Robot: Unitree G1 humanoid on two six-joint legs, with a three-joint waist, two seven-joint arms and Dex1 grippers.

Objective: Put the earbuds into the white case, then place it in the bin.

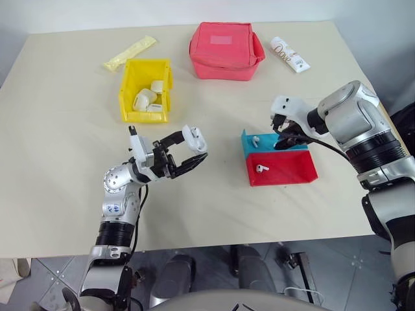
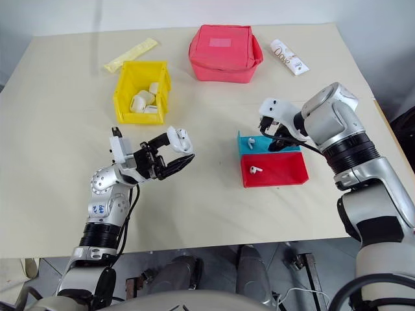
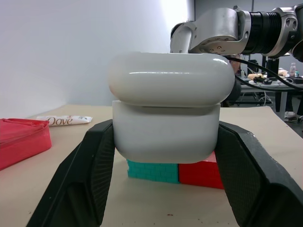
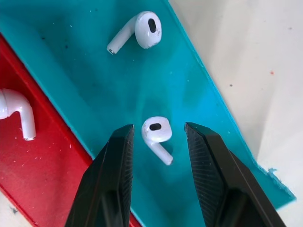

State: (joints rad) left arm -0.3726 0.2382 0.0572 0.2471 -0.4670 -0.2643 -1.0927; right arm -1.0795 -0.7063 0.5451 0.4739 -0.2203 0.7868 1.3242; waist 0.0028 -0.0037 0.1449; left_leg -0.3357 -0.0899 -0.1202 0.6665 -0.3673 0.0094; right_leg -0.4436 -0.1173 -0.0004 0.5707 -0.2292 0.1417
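Two tiny, slick earbuds (image 4: 157, 131) lie in the teal tray (image 4: 199, 85); right gripper (image 4: 158, 142) straddles one, fingers apart; left gripper (image 3: 165, 165) clamps the white case (image 3: 168, 106).

Silver arms, black ribbed fingers (image 4: 113, 179)

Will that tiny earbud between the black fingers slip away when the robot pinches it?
Maybe. The earbud looks glossy and rounded, so the right gripper could squeeze it sideways. It's probably very light, so it may skid on the smooth teal tray. Its stem should stop it rolling far.
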